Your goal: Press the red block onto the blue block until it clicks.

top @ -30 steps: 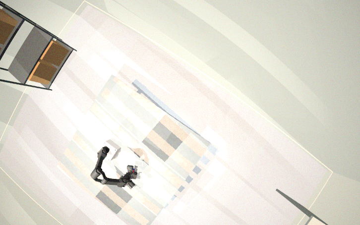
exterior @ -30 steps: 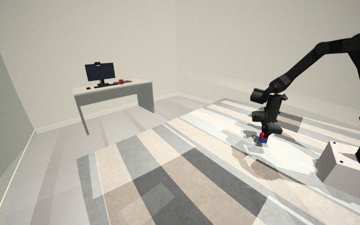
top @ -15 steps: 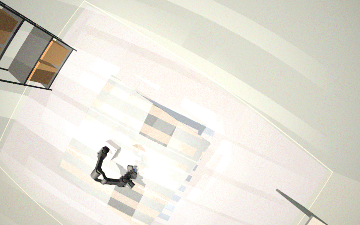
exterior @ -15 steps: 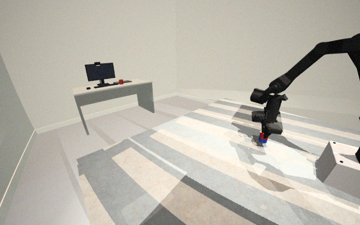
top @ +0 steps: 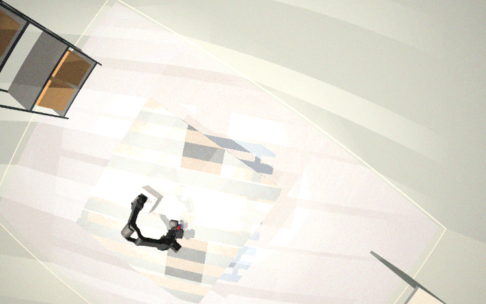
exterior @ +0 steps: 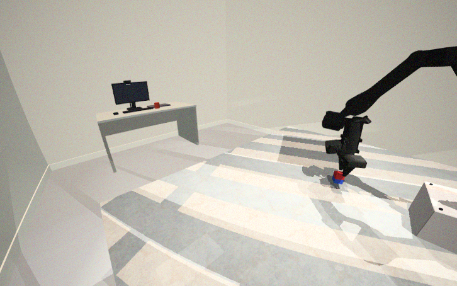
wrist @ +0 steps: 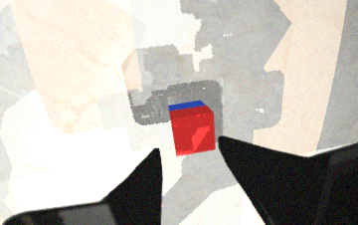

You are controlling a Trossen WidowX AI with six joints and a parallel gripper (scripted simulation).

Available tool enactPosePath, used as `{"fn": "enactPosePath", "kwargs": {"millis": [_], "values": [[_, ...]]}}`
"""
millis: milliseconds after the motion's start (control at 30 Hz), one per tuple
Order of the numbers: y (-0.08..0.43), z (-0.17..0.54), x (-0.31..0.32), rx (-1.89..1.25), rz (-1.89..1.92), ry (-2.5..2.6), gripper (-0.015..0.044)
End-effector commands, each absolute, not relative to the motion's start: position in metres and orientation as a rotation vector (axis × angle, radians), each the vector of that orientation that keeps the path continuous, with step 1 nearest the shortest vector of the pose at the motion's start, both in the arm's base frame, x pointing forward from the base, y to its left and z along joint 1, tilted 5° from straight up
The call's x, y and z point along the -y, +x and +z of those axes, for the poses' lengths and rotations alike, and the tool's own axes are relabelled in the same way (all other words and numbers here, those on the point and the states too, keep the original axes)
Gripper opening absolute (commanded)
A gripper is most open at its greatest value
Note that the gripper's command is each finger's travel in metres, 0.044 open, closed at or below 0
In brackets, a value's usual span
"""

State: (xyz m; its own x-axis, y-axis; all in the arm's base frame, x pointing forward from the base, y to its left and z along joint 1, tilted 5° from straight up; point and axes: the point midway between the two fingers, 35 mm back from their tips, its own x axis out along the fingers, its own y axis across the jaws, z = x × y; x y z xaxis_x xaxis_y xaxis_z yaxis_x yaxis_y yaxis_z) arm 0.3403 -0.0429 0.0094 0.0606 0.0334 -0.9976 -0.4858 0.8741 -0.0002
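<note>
With its fingers parted and grasping nothing, the gripper (top: 178,228) (exterior: 343,174) (wrist: 189,147) points downward, released, above the striped rug (top: 229,195) (exterior: 255,215) (wrist: 80,75). No writing, label or brand is legible in any view. Relative to the gripper, the red block (top: 178,227) (exterior: 338,176) (wrist: 194,131) lies at the fingertips, nearer the right-hand finger in the wrist view. Directly beneath it sits the blue block (exterior: 338,181) (wrist: 186,106); whether the two are fully clicked together cannot be determined.
</note>
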Motion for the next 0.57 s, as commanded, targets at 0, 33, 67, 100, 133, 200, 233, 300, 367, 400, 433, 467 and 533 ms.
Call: {"fn": "enactPosePath", "kwargs": {"millis": [0,33,67,100,133,200,233,300,367,400,433,467,533], "values": [[0.344,0.067,0.046,-1.425,0.394,-0.391,0.0220],[0.341,0.080,0.046,-1.426,0.394,-0.390,0.0220],[0.339,0.088,0.046,-1.427,0.394,-0.389,0.0220],[0.338,0.091,0.046,-1.427,0.394,-0.389,0.0220],[0.338,0.091,0.046,-1.427,0.394,-0.389,0.0220],[0.342,0.091,0.047,-1.427,0.394,-0.389,0.0220],[0.342,0.091,0.047,-1.427,0.394,-0.389,0.0220],[0.342,0.091,0.047,-1.427,0.394,-0.389,0.0220],[0.342,0.091,0.047,-1.427,0.394,-0.389,0.0220],[0.342,0.091,0.047,-1.427,0.394,-0.389,0.0220],[0.342,0.091,0.047,-1.427,0.394,-0.389,0.0220],[0.342,0.091,0.047,-1.427,0.394,-0.389,0.0220],[0.342,0.091,0.047,-1.427,0.394,-0.389,0.0220]]}}
